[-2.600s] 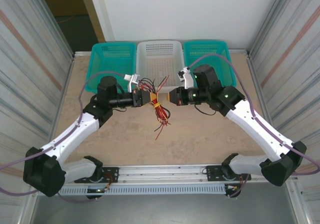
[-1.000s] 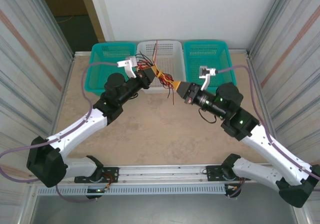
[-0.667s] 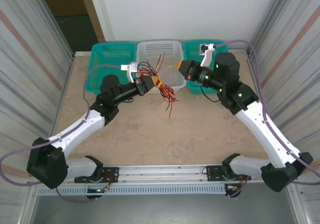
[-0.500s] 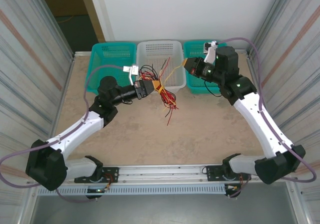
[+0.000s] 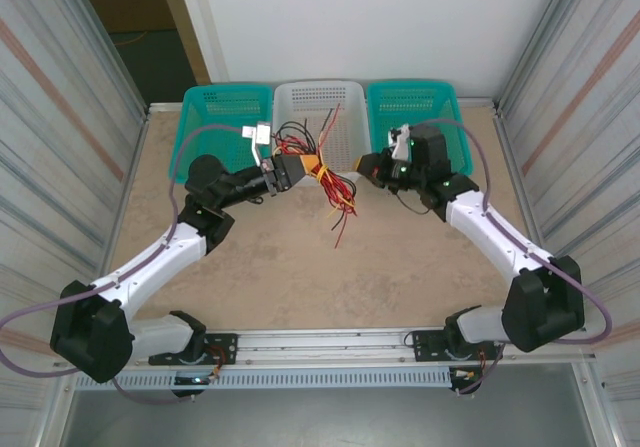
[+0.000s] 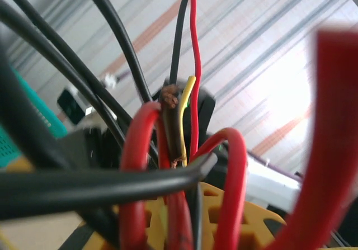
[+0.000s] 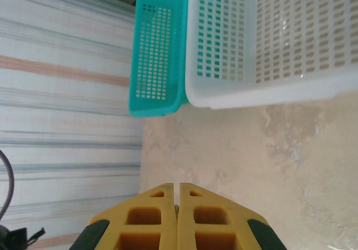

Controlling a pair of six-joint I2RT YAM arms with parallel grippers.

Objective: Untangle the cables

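The cables [image 5: 335, 195] are a bunch of thin red, black and yellow wires bound by a yellow tie, hanging just in front of the white basket [image 5: 352, 95]. My left gripper [image 5: 298, 170] is shut on the bunch from the left. In the left wrist view the wires [image 6: 178, 149] stand up and loop close before the left gripper [image 6: 187, 222]. My right gripper [image 5: 366, 168] is just right of the bunch, pointing at it. In the right wrist view the right gripper [image 7: 179, 189] is shut, with nothing showing between its tips.
Three baskets line the far edge: a teal basket [image 5: 222, 117] on the left, the white one in the middle, another teal basket [image 5: 445, 102] on the right. The right wrist view shows the white basket [image 7: 268, 43] and a teal basket [image 7: 159, 54]. Striped walls flank the tabletop [image 5: 300, 277].
My right gripper swung away to the right basket, then came back down beside the bunch. The left gripper kept hold of the bunch and shifted slightly.
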